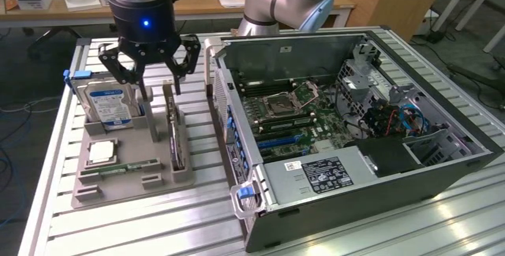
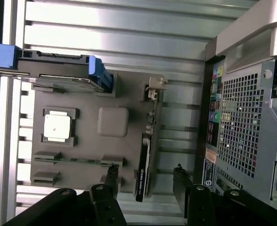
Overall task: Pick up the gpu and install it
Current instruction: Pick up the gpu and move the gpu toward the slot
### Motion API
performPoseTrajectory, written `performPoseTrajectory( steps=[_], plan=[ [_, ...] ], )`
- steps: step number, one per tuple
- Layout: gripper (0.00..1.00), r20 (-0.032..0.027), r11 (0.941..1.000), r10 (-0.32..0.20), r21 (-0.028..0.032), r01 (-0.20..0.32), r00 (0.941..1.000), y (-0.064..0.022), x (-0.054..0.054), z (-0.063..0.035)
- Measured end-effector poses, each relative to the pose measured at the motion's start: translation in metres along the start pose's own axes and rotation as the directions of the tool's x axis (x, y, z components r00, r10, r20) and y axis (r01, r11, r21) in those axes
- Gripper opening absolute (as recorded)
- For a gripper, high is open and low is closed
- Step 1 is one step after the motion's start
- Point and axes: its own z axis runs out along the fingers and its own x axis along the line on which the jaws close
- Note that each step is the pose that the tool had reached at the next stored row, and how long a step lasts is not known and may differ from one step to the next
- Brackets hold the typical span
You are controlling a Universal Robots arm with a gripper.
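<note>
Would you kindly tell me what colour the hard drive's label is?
The hard drive's label is blue and white, clearest in the exterior view.

The table (image 1: 158,226) is made of long silver metal bars laid side by side, with thin gaps between them. Two things sit right on it. On the exterior view's left is a flat grey holder (image 1: 148,146) with little slots and pockets in its top. On the exterior view's right is a big black computer case (image 1: 355,208), lying on its side with its top open. The holder and the case are just beside each other, with a strip of bare table between them
</note>
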Motion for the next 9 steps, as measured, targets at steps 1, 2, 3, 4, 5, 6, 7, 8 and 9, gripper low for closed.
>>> performPoseTrajectory(
  steps=[1,2,3,4,5,6,7,8,9],
  plan=[
    [0.59,0.0000,1.0000,0.000,0.0000,0.000,1.0000,0.0000,0.0000,0.0010],
    [0.59,0.0000,1.0000,0.001,0.0000,-0.001,1.0000,-0.0001,0.0000,0.0021],
    [0.59,0.0000,1.0000,0.001,0.0000,-0.001,1.0000,-0.0002,0.0001,0.0031],
    [0.59,0.0001,1.0000,0.001,0.0000,-0.001,1.0000,-0.0002,0.0000,0.0042],
    [0.59,0.0001,1.0000,0.002,0.0000,-0.002,1.0000,-0.0003,0.0001,0.0052],
    [0.59,0.0001,1.0000,0.002,0.0000,-0.002,1.0000,-0.0004,0.0001,0.0063],
    [0.59,0.0001,1.0000,0.003,0.0001,-0.003,1.0000,-0.0004,0.0001,0.0073],
    [0.59,0.0000,1.0000,0.003,0.0001,-0.003,1.0000,-0.0005,0.0001,0.0083],
    [0.59,0.0001,1.0000,0.003,0.0001,-0.003,1.0000,-0.0005,0.0002,0.0093]
  ],
)
